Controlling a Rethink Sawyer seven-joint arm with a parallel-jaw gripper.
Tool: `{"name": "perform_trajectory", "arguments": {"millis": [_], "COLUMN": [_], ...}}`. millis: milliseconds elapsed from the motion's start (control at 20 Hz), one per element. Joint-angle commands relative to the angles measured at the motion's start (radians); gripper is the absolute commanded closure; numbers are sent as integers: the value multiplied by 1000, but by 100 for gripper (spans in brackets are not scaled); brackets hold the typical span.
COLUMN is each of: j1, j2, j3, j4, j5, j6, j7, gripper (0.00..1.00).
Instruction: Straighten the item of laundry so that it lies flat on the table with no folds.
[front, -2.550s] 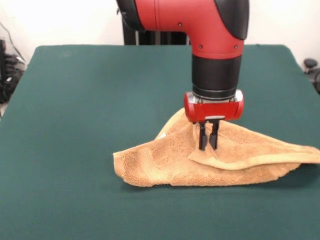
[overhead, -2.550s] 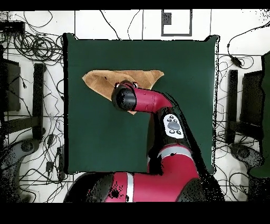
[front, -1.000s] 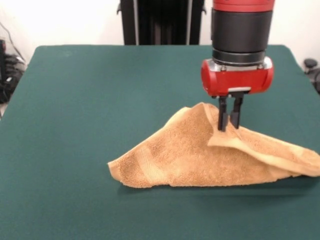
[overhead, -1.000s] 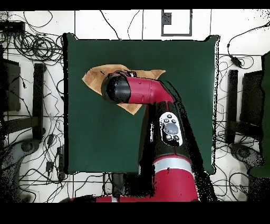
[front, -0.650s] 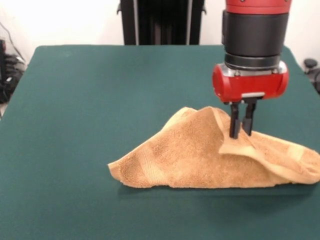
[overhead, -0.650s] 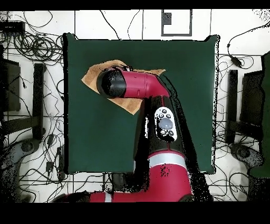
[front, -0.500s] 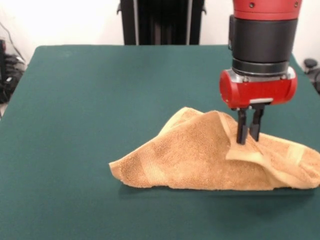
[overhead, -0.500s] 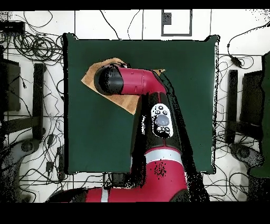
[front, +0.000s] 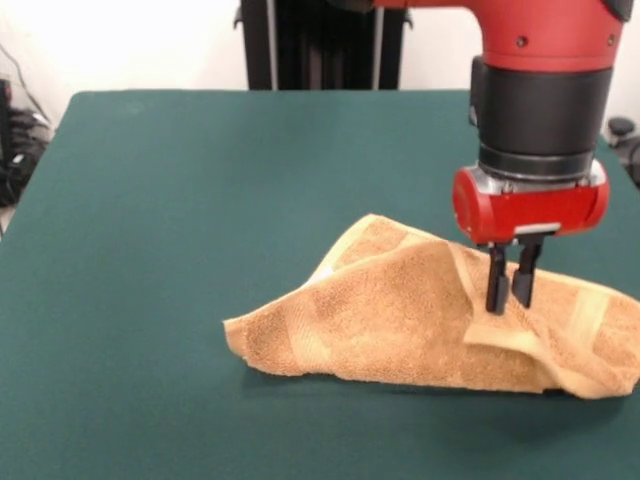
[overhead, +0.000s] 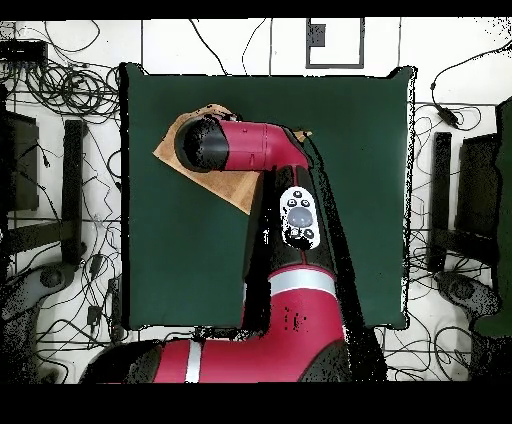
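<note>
The golden-tan towel (front: 400, 310) lies bunched on the dark green table (front: 180, 200), right of centre in the front view, with a fold raised along its top. My gripper (front: 509, 300) points straight down and is shut on a pinched flap of the towel, held just above the layer below. A lighter woven band shows on the towel's right end. In the overhead view the arm covers most of the towel (overhead: 232, 187); only its edges show, and the gripper itself is hidden there.
The table's right edge lies close to the towel's right end in the front view. Cables and stands (overhead: 60, 200) surround the table on the floor in the overhead view. The black pedestal (front: 320, 45) stands at the table's far side.
My gripper has carried the pinched flap rightward and toward the camera in the front view. The towel has spread out further to the right and its raised fold still stands.
</note>
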Motion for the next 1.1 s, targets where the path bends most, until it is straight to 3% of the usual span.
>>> {"name": "perform_trajectory", "arguments": {"millis": [50, 600, 1100], "j1": [19, 24, 11], "j2": [87, 160, 156], "j3": [55, 80, 100], "j4": [-26, -183, -166], "j5": [1, -4, -9], "j6": [78, 157, 147], "j7": [98, 29, 13], "gripper": [100, 100, 100]}}
